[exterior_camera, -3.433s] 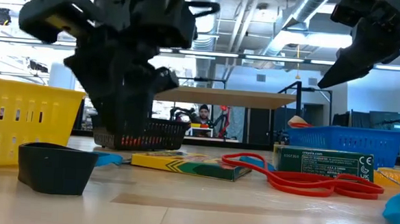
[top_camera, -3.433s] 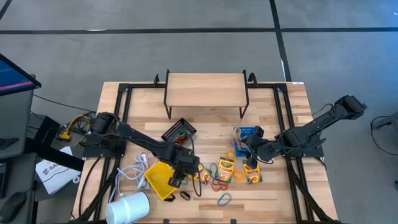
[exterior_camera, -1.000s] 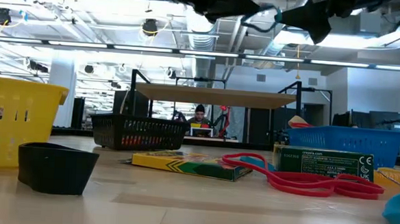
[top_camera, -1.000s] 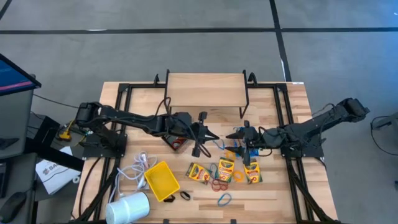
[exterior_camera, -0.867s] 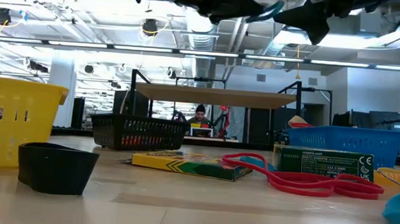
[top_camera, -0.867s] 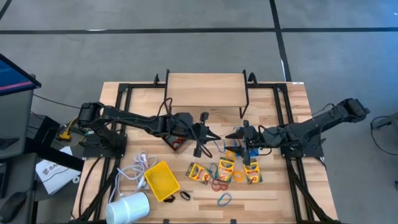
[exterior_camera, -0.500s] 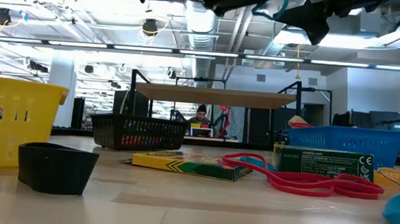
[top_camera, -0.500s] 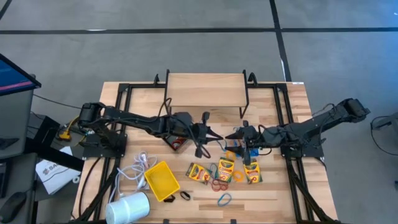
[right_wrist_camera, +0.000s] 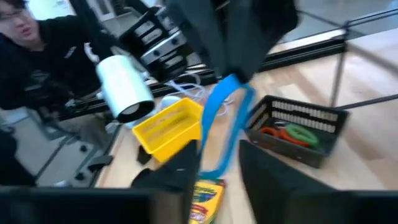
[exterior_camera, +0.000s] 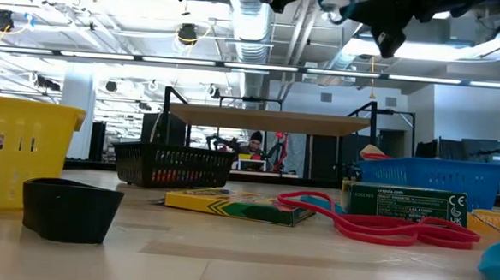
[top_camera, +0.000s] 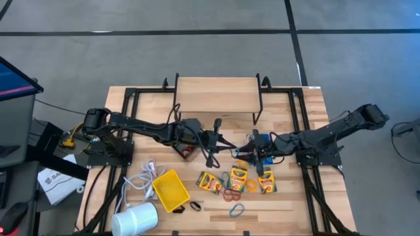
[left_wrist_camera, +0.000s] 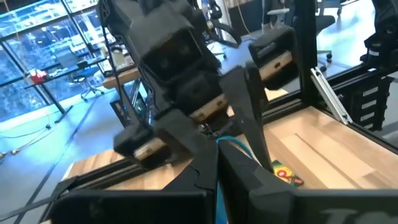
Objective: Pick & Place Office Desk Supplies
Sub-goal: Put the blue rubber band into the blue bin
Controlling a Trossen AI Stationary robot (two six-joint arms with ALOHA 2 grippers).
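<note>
Above the table's middle, my left gripper is shut on a blue rubber band, which hangs from it as a long loop. My right gripper faces it from the right. Its fingers stand on either side of the hanging band with a gap still between them. Below lie three crayon boxes and loose red, orange and blue rubber bands on the wood. The black bin holds red and green bands. The yellow bin sits near left, the blue bin under the right arm. My left gripper pinches the blue rubber band at its upper end between its two fingers. The fingers reach in about level from the table's left. The band hangs slack below them as a narrow loop, lifted clear of the table.
A wooden shelf riser stands at the back centre. A white cylinder and a white coiled cable lie near left. A small dark clip lies near the front edge. A person sits beyond the table.
Both arms have risen and come together above the table's middle with the blue band between them. My right gripper's fingers have drawn closer together around the hanging band. The band stays in my left gripper.
</note>
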